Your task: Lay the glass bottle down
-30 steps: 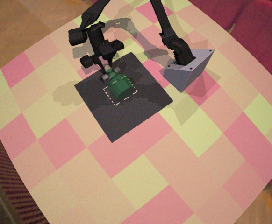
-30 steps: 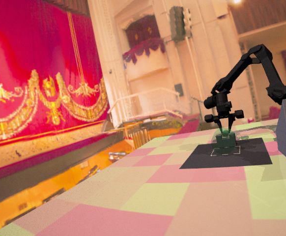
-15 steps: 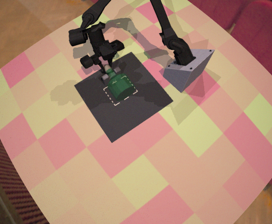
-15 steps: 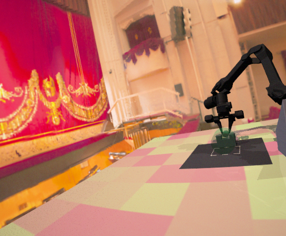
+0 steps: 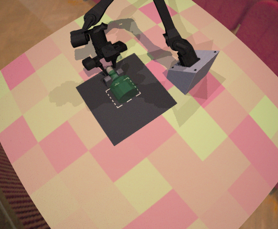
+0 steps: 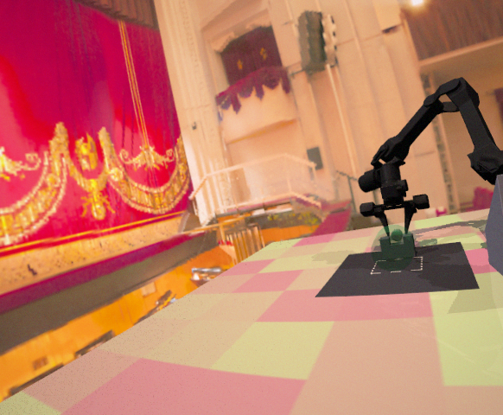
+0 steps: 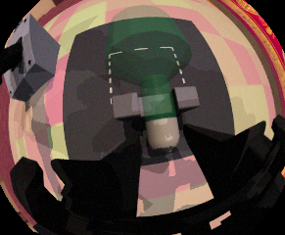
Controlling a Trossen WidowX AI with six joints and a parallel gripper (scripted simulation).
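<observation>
And the green glass bottle (image 5: 123,89) (image 6: 397,235) (image 7: 149,51) lies neck to 11 o'clock, base to 5 in the top view, neck in the grey U-shaped rest (image 5: 107,80) (image 6: 394,250) (image 7: 126,106), parted gripper (image 5: 111,70) (image 6: 397,233) (image 7: 162,132) straddling its mouth end!

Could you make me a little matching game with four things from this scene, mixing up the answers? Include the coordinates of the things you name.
1. Glass bottle (image 5: 124,88) (image 6: 393,255) (image 7: 149,39)
2. U-shaped rest (image 5: 107,79) (image 6: 410,245) (image 7: 126,107)
3. Dashed outline (image 5: 117,107) (image 6: 372,272) (image 7: 110,55)
4. Gripper (image 5: 111,70) (image 6: 397,233) (image 7: 162,132)

A. White, on the dark square mat (image 5: 114,128) (image 6: 443,277) (image 7: 90,73)
B. Open
C. Grey, with two raised sides
D. Green, lying on its side

Right pairs: 1-D, 2-C, 3-A, 4-B
</observation>
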